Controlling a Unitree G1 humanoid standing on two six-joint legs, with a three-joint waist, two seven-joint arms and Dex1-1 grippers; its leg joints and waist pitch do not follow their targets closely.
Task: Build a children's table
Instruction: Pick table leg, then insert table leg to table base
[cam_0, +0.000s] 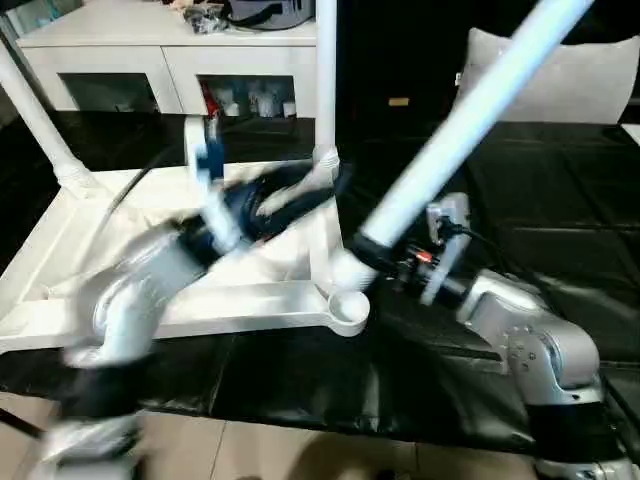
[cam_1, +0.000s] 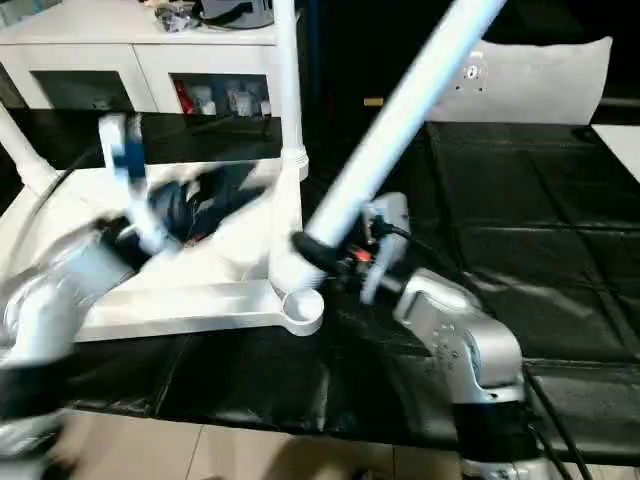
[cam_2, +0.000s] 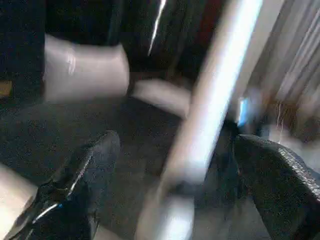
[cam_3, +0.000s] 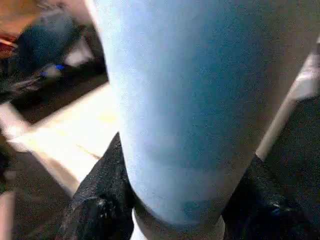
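Note:
The white table top (cam_0: 90, 250) lies upside down on the black cover. Two white legs stand in its far corners, one on the left (cam_0: 35, 115) and one on the right (cam_0: 325, 80). My right gripper (cam_0: 385, 262) is shut on a third leg (cam_0: 470, 120) near its lower end. That leg tilts up to the right, its foot just above the near-right corner socket (cam_0: 347, 312). In the right wrist view the fingers (cam_3: 97, 200) clamp the leg (cam_3: 175, 100). My left gripper (cam_0: 300, 200) is blurred above the table top, and its fingers (cam_2: 85, 175) stand open well to the left of the held leg (cam_2: 210, 100).
A white cabinet (cam_0: 170, 50) with cluttered shelves stands behind the work surface. A pale cushion (cam_0: 580, 80) leans at the back right. The black-covered surface (cam_0: 560, 200) stretches to the right, and beige floor (cam_0: 300, 450) shows past its near edge.

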